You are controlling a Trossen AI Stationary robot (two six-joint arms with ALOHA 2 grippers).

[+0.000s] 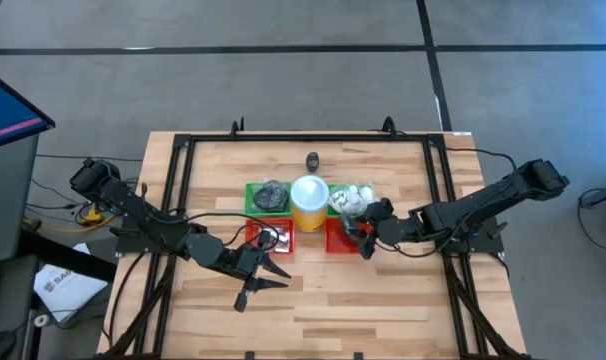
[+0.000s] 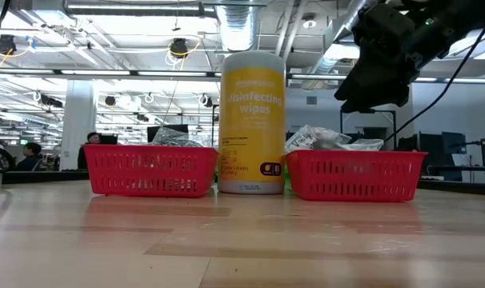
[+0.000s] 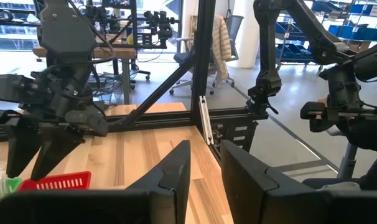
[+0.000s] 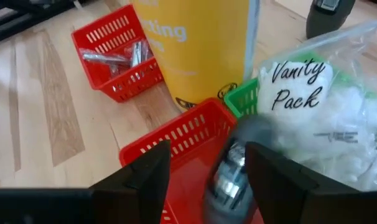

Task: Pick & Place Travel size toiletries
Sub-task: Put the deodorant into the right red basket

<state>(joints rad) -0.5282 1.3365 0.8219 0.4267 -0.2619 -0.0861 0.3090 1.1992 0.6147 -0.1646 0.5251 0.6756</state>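
1. The right gripper (image 1: 361, 240) is shown poised above the right-hand red slatted plastic tray (image 1: 335, 238); in the right wrist view its two dark fingers (image 4: 145, 177) are seen spread apart, holding nothing.
2. Between those fingers a dark, shiny object (image 4: 229, 177), blurred, is seen over the tray's interior, clear of both fingers; whether it rests on the tray floor cannot be told.
3. The left gripper (image 1: 266, 278) is shown high over the bare wooden table (image 1: 383, 310), in front of the left-hand red slatted tray (image 1: 266, 239). A narrow gap between its fingers (image 3: 173, 177) is visible in the left wrist view, with nothing gripped.
4. Several silvery tubes (image 4: 107, 57) are seen lying in the left-hand red tray.
5. A clear-wrapped white lumpy packet (image 4: 319, 106), labelled "Vanity Pack", is shown in the right-hand green tray (image 4: 243, 98), just beside the right red tray.
6. A dark grey round pad (image 1: 271, 195) is seen in the left-hand green tray (image 1: 251, 190).
7. A tall yellow cylinder of disinfecting wipes with a white top (image 2: 252, 120) is shown upright between the trays.
8. A tiny black bottle (image 1: 312, 160) is shown alone on the table behind the cylinder.
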